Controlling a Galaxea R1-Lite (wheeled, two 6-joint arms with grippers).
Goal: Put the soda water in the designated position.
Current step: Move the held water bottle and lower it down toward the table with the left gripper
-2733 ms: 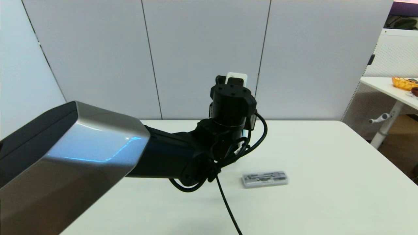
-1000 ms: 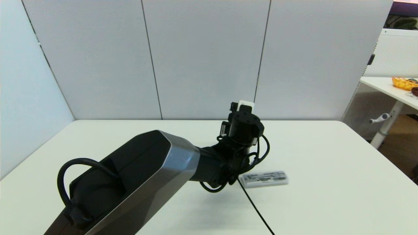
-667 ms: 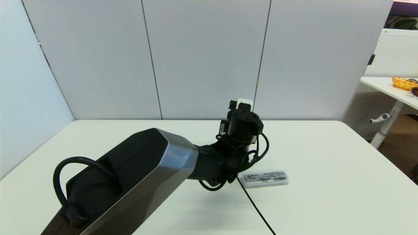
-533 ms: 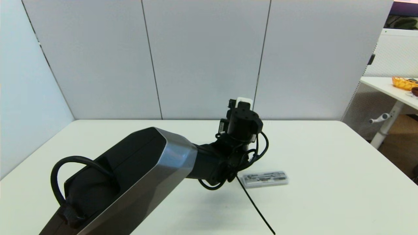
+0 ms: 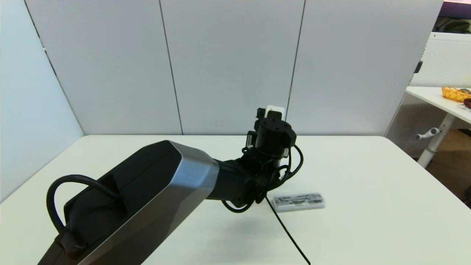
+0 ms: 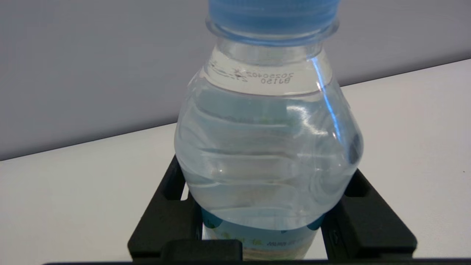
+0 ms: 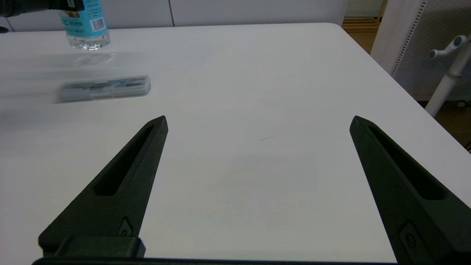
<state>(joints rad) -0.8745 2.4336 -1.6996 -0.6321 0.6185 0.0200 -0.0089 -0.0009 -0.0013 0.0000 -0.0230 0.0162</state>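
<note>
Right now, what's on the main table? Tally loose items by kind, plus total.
Bottles: 1, the soda water, upright between the left hand fingers, base near or on the table.
Flat grey cases: 1, the grey case, lying beside it.
Total: 2.
The right hand is open over bare table.

Grey case (image 5: 298, 201) beside open tabletop (image 5: 368, 221)

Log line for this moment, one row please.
left end effector: shut on soda water, bottle upright over far table | right end effector: open, idle above table | grey case: lying flat nearby
</note>
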